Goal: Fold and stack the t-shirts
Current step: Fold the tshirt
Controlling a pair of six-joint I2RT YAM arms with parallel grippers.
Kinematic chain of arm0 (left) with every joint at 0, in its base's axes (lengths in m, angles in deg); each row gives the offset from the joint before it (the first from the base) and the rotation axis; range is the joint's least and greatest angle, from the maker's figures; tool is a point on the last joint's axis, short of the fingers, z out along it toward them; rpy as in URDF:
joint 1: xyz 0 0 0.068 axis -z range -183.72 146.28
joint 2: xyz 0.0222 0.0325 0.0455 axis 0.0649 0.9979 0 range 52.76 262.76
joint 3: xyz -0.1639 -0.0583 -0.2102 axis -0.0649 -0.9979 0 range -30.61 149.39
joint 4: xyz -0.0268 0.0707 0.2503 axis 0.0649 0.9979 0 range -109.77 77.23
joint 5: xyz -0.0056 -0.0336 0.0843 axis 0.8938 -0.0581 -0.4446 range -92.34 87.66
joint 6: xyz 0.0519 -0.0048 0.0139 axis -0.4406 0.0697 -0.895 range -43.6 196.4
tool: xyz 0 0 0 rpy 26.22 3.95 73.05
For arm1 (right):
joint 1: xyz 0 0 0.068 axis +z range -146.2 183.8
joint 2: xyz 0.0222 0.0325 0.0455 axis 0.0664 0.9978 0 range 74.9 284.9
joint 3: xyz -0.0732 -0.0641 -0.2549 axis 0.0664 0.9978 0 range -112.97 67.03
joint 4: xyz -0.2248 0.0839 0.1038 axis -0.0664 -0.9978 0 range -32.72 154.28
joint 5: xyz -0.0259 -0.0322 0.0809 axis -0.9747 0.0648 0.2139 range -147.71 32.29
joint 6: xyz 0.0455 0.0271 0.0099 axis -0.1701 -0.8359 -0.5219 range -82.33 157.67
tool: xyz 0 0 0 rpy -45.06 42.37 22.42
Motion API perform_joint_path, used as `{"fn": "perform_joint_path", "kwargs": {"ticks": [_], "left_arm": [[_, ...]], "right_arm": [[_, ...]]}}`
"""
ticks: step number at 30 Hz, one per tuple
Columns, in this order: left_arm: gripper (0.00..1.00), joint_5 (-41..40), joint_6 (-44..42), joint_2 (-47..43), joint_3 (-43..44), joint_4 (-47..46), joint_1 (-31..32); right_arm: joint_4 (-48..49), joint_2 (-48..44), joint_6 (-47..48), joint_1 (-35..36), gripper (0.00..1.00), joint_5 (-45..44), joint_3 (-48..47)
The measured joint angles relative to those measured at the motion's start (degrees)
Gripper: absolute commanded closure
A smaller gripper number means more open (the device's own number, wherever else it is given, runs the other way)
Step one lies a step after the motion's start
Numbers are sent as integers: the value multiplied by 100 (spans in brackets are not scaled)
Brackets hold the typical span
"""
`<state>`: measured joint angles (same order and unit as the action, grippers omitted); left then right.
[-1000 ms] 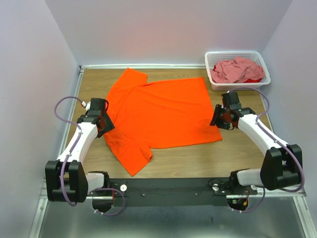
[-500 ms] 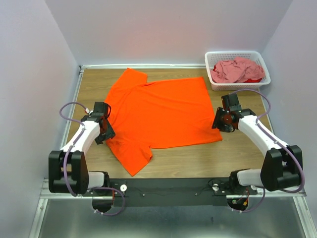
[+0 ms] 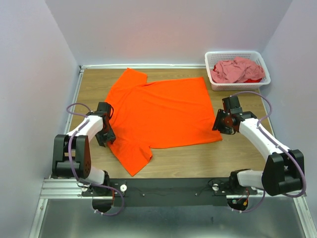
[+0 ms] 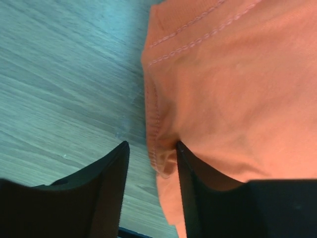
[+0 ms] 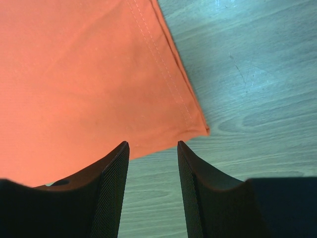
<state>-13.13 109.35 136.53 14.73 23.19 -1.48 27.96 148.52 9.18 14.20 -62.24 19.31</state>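
Note:
The orange t-shirt (image 3: pixel 158 111) lies spread flat on the wooden table, collar to the left and hem to the right. My left gripper (image 3: pixel 106 135) is low at the shirt's left edge by the near sleeve. In the left wrist view it (image 4: pixel 151 145) is open, with the stitched orange edge (image 4: pixel 237 89) between the jaws. My right gripper (image 3: pixel 221 124) is open at the shirt's near right hem corner. In the right wrist view it (image 5: pixel 152 144) stands over the shirt's near edge, beside the orange corner (image 5: pixel 74 74). The pink t-shirt (image 3: pixel 237 69) lies crumpled in the basket.
The white lattice basket (image 3: pixel 233 53) stands at the table's back right; a bit of red cloth (image 3: pixel 255 78) shows under the pink shirt. Grey walls close in the table on the left, back and right. Bare wood (image 3: pixel 198 158) lies along the near edge.
My left gripper has moved nearer and down along the shirt's left edge, onto the edge by the near sleeve. My right gripper has shifted slightly nearer at the hem corner.

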Motion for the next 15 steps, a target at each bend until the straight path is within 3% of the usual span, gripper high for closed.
{"fn": "perform_joint_path", "kwargs": {"ticks": [10,15], "left_arm": [[83,46,-125,70,50,4,0],[90,46,-175,37,50,15,0]], "right_arm": [[-7,-37,-50,0,47,-166,232],[-48,-35,-190,-2,41,-404,315]]}}
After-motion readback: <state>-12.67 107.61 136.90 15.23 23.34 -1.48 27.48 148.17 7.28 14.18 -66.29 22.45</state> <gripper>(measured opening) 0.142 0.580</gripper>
